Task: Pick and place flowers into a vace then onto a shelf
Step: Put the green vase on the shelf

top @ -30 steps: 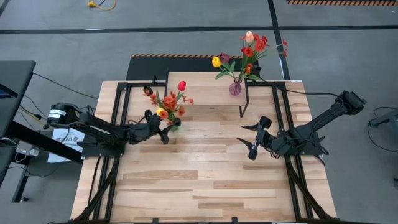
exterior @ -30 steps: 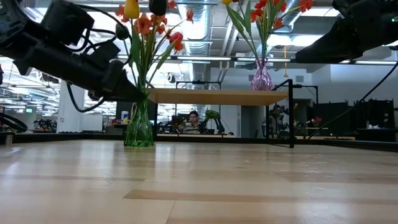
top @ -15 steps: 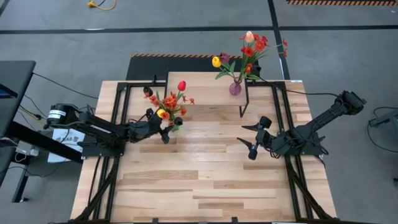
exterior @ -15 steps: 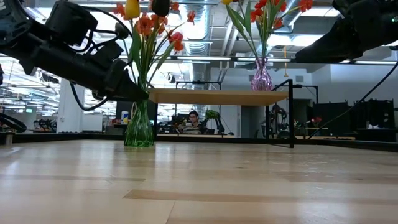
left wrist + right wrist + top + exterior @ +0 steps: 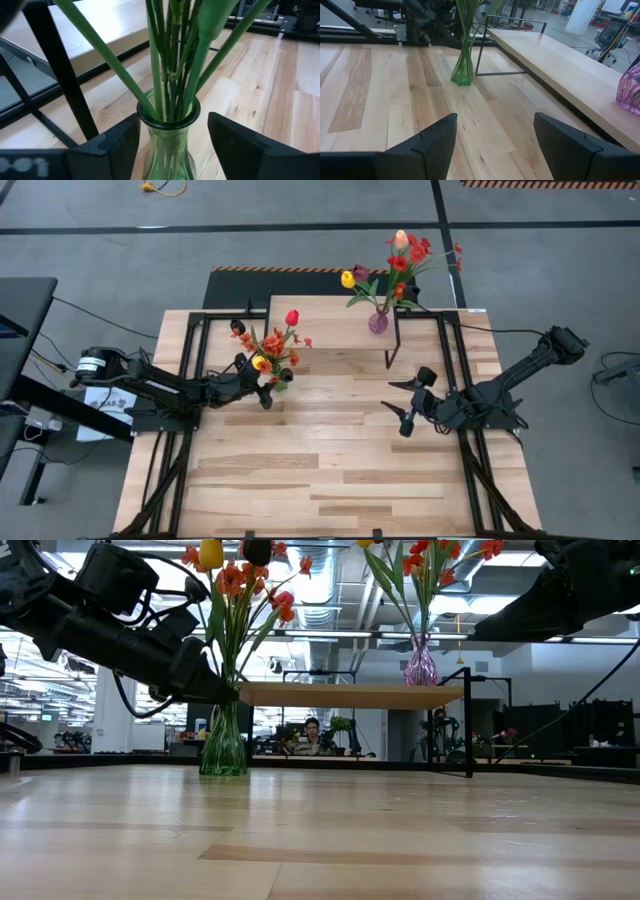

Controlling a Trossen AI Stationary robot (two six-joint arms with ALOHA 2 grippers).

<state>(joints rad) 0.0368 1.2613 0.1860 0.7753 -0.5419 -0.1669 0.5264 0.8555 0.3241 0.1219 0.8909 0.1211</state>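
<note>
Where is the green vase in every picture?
High view: green vase left of centre, under its flowers.
Low view: at left, on the table.
Left wrist view: bottom centre, between the fingers.
Right wrist view: upper middle.
Shared landmark: the shelf, just beside the vase.

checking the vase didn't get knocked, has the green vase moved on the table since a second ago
No. In the low view the green vase stands at the same spot under the shelf's left end as before, upright on the table, with the left gripper around its neck.
</note>
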